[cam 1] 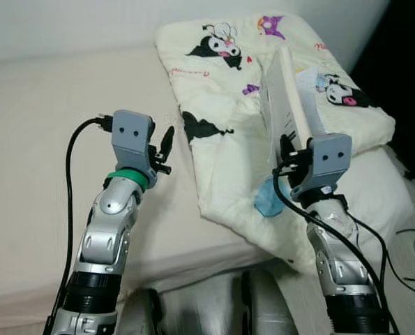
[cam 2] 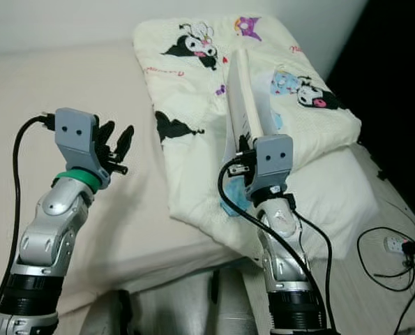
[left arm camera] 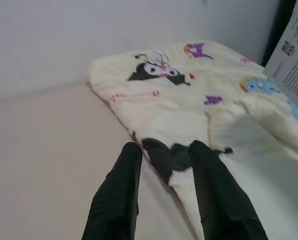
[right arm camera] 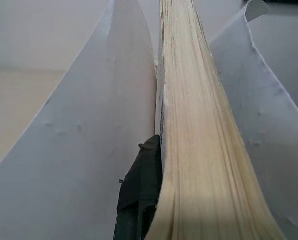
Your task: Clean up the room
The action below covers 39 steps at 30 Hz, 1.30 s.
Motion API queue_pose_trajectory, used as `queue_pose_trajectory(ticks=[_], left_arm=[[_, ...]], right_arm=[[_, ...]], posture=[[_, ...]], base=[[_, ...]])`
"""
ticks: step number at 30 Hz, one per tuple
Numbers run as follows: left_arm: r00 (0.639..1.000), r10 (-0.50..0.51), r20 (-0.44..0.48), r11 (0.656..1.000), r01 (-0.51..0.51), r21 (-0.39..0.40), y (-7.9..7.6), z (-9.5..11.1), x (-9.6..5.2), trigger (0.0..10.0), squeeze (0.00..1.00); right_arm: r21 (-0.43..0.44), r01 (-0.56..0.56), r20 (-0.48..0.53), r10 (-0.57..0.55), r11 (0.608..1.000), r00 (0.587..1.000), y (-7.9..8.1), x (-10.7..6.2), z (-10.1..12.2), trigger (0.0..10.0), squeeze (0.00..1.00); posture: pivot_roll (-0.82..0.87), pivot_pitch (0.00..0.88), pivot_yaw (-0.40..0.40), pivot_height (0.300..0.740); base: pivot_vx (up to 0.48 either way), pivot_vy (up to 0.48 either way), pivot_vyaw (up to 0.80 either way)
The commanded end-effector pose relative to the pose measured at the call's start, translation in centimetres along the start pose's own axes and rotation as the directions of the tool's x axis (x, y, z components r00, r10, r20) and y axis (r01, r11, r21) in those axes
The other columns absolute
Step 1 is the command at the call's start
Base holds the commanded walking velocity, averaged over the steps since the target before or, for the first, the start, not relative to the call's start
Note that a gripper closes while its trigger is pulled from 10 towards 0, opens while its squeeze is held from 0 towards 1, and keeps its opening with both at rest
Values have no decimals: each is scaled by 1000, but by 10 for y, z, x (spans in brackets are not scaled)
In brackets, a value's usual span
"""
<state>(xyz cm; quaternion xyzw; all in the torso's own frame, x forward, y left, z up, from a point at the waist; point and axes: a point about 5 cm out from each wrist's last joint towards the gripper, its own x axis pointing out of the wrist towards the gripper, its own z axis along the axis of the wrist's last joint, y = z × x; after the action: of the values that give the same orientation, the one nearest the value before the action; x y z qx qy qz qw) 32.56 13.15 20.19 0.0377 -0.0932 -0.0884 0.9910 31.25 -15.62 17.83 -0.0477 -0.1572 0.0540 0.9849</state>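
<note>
While right fingers (right arm camera: 141,187) clamp book (right arm camera: 189,125), blanket (left arm camera: 199,110) fronts left fingers (left arm camera: 116,200).

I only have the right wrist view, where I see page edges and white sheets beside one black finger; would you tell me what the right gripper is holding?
Observer: The right gripper is shut on a book, held upright over a cartoon-print blanket on the bed.
Operator: Thank you. Where is the other arm?
Observer: The left gripper is raised over the bare bed, beside the blanket's edge, fingers open and empty.
Operator: Is anything lying under the book?
Observer: A light blue item lies on the blanket just below the right gripper; I cannot tell what it is.
</note>
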Motion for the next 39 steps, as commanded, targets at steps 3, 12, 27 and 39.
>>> queue_pose_trajectory(ticks=[3,12,27,39], left_arm=[[1000,-5,-22,1000,6,12,-3,-4,1,10000,0],[999,-35,-34,999,35,6,-10,-8,2,10000,0],[995,-72,-74,997,71,-6,-13,-20,-7,10000,0],[995,-63,-77,997,65,28,-13,-22,-10,10000,0]], right_arm=[[-9,8,48,-7,1000,999,0,2,6,10000,0],[3,43,37,-43,999,998,-1,5,4,10000,0],[69,55,-7,-55,996,998,5,6,-8,10000,0],[84,36,-16,-35,996,999,11,6,-11,10000,0]], posture=[[-118,52,54,678],[-121,44,56,712],[-110,28,59,712],[-105,32,61,712]], base=[[0,0,0],[0,0,0],[0,0,0],[0,0,0]])
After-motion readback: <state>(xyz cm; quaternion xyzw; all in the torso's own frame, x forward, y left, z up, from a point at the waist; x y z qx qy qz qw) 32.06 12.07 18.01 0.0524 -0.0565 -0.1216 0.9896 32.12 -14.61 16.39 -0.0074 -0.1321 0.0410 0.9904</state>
